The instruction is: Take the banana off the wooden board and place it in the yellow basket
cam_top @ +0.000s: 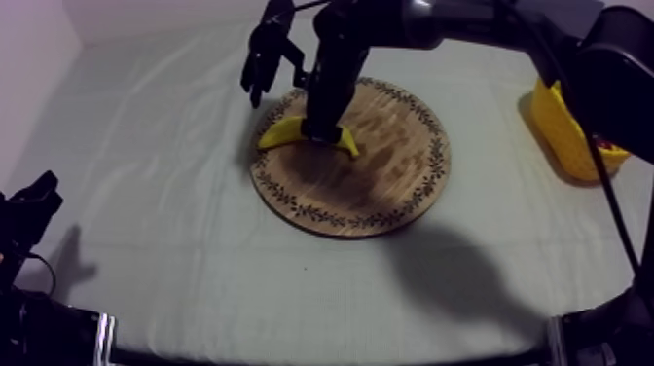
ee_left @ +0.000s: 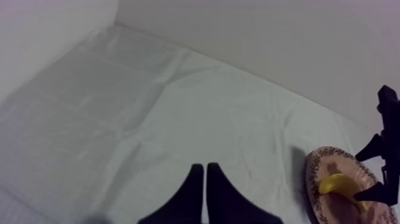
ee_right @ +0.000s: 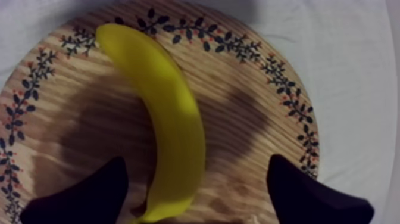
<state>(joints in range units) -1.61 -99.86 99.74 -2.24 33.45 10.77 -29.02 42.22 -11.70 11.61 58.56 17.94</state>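
A yellow banana (cam_top: pixel 304 131) lies on the left part of the round wooden board (cam_top: pixel 389 180) with a patterned rim. My right gripper (cam_top: pixel 321 128) hangs straight down over the banana's middle. In the right wrist view its two black fingers (ee_right: pixel 89 193) stand wide apart, open, one on each side of the banana (ee_right: pixel 166 119), above the board (ee_right: pixel 250 119). My left gripper (cam_top: pixel 34 200) rests low at the table's left edge; its fingers (ee_left: pixel 191 199) lie together as a narrow wedge, shut on nothing. The yellow basket (cam_top: pixel 564 131) stands at the far right.
Something red shows inside the basket near its right rim. The left wrist view takes in the board (ee_left: pixel 345 196) with the banana (ee_left: pixel 339 186) and the right arm's gripper beside it. Grey-white cloth (cam_top: pixel 175 243) covers the table around the board.
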